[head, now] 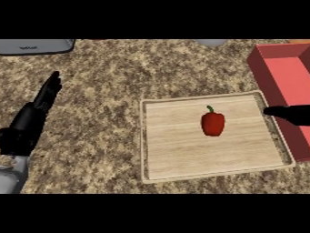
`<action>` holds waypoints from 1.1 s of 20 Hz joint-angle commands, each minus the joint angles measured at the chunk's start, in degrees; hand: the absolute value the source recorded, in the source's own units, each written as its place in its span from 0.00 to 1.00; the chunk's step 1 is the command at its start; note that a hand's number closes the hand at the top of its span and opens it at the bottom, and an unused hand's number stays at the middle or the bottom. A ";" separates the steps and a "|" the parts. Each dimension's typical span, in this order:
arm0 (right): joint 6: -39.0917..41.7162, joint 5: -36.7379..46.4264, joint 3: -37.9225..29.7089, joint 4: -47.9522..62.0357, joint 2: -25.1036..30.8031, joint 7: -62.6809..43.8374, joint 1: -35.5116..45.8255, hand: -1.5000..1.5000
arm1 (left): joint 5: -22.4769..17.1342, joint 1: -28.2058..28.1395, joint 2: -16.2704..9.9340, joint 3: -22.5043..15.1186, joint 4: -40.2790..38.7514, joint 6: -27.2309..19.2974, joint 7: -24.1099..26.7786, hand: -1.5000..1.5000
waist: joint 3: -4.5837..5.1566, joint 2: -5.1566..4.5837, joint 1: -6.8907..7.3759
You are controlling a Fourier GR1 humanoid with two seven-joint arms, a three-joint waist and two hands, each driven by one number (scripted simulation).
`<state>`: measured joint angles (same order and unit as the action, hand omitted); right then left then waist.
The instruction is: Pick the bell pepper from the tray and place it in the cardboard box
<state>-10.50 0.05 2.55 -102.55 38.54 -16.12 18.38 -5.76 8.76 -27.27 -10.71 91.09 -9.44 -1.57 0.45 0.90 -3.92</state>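
Note:
A red bell pepper (213, 123) with a green stem lies near the middle of a pale wooden tray (177, 154). Right of the tray stands a red open box (290, 73) at the view's right edge. My right hand (298, 113) comes in from the right edge, fingers straight and pointing left over the tray's right rim, a short way from the pepper and holding nothing. At the left, my left hand (42, 101) rests open with fingers pointing up, far from the tray.
A grey appliance (31, 46) sits at the back left of the speckled stone counter (103, 82). A small grey object (212, 43) shows at the back edge, centre right.

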 commanded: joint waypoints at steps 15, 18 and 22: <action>20.57 14.60 8.11 -17.04 18.22 -17.52 -8.00 0.00 | 0.47 5.12 0.03 -1.16 -2.30 10.28 4.98 0.50 | -0.22 -0.97 4.83; 27.43 12.73 12.72 -17.98 18.82 -24.06 -3.15 0.00 | 0.36 6.82 1.39 -1.34 -2.42 10.31 4.35 0.50 | -0.24 -1.12 5.37; 34.78 10.14 18.91 -18.62 15.56 -36.65 5.90 0.00 | 2.69 4.09 2.75 -2.60 -2.20 9.10 6.55 0.50 | -0.19 -1.14 6.33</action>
<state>17.17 12.11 16.51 -121.15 55.01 -43.25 17.33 -4.37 13.47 -25.78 -12.63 88.56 0.54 4.33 0.23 -0.14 1.50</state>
